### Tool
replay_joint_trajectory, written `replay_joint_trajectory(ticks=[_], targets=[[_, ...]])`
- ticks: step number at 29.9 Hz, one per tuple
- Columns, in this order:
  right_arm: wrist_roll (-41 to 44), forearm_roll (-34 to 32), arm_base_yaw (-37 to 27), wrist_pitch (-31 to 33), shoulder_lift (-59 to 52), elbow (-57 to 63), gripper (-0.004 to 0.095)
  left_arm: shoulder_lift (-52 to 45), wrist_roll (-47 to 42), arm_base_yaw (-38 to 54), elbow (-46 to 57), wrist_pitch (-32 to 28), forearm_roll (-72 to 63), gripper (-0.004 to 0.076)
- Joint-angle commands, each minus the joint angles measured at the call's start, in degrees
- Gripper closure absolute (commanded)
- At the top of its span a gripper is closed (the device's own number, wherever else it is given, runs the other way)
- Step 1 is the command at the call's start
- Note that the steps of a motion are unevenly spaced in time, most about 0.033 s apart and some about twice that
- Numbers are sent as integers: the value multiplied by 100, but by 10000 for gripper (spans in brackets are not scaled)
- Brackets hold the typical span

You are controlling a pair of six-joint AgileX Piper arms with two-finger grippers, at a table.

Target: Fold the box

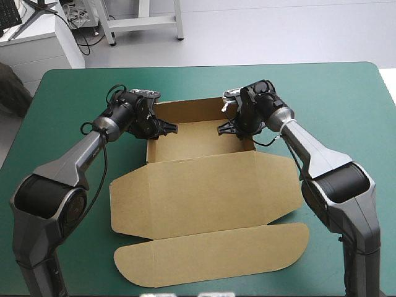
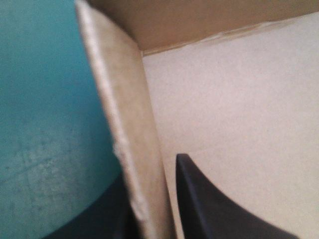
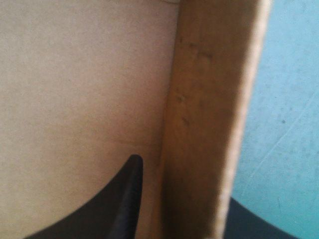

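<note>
Each nearly closed on a box [image 1: 204, 185] side wall: left gripper [image 1: 166, 129], right gripper [image 1: 224, 127] — should squeeze evenly, keep walls approx. upright.

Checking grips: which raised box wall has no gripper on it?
The far wall; the left gripper and right gripper each straddle a side wall.

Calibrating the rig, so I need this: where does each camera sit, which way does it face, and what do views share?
High view: above and behind the robot, facing forward and down on the table and box; both arms show.
Left wrist view: above that wrist, looking along the left claw, gripping the box's left wall.
Right wrist view: likewise; the right claw grips the right wall.
Shared: both wrist views show the box's floor and the table.
</note>
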Motion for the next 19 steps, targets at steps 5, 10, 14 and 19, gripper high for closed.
replay_joint_trajectory(ticks=[5,10,14,19], targets=[[-122,175,-5,-220,-195,-107,497,14,79,-203,20,37,-862,398],[-160,160,-89,186,-195,-553,496,3,79,-203,-74,118,-954,398],[-345,133,-204,576,-195,-1090,496,-92,69,-203,-240,184,-905,398],[-514,248,-276,787,-235,-1325,458,-331,56,-203,-374,220,-684,397]])
